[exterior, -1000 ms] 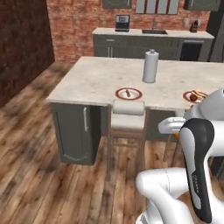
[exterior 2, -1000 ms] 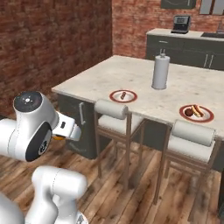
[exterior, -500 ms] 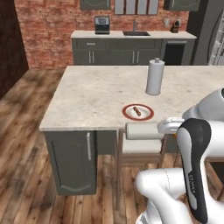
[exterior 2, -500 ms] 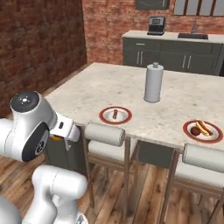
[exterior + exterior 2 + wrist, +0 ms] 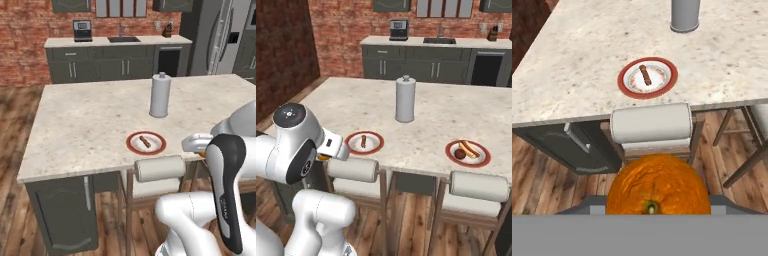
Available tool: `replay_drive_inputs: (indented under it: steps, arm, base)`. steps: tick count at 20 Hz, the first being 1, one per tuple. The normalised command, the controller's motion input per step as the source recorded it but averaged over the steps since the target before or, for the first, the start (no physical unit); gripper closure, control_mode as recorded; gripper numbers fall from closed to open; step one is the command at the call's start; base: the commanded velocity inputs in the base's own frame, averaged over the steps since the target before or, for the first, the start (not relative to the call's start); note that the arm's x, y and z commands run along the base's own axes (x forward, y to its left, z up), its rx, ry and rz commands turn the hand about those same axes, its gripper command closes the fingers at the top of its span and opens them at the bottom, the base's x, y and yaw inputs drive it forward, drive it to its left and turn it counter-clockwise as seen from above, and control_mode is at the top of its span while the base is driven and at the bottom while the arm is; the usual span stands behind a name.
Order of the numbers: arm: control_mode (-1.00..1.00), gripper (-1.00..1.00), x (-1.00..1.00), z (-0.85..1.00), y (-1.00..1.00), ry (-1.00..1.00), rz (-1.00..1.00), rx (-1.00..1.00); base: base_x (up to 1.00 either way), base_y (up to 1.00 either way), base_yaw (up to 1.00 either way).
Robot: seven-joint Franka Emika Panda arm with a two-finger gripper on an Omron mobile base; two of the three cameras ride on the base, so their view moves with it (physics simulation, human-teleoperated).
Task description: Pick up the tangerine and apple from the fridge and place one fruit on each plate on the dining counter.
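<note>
The tangerine, bright orange, bulges between the jaws of my gripper, which is shut on it. A sliver of the tangerine peeks out beside my arm. Ahead and below lies the dining counter with a red-rimmed plate holding a small sausage. The same plate sits left on the counter, and a second plate to its right carries a sausage and the dark apple. The fridge stands shut at the back right.
A grey paper-towel roll stands upright behind the plates. Padded stools are tucked under the counter's near edge, one directly below the gripper. A wall counter with sink and coffee machine runs along the brick wall.
The whole picture has shifted: the base has driven, so the counter now faces me more squarely and nearer. The gripper stays shut on the tangerine.
</note>
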Motion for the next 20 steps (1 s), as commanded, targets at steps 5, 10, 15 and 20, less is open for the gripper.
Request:
replay_drive_inputs:
  steps: [5, 10, 15, 20]
  arm:
    - [1.00, 1.00, 0.00, 0.00, 0.00, 0.00, 0.00, 0.00]
    - [1.00, 1.00, 0.00, 0.00, 0.00, 0.00, 0.00, 0.00]
    - [1.00, 1.00, 0.00, 0.00, 0.00, 0.00, 0.00, 0.00]
    - [-1.00, 1.00, 0.10, 0.00, 0.01, 0.02, 0.00, 0.00]
  base:
    - [0.67, 0.54, -0.25]
    - [0.27, 0.37, -0.11]
    - [0.00, 0.00, 0.00]
    - [0.02, 0.00, 0.00]
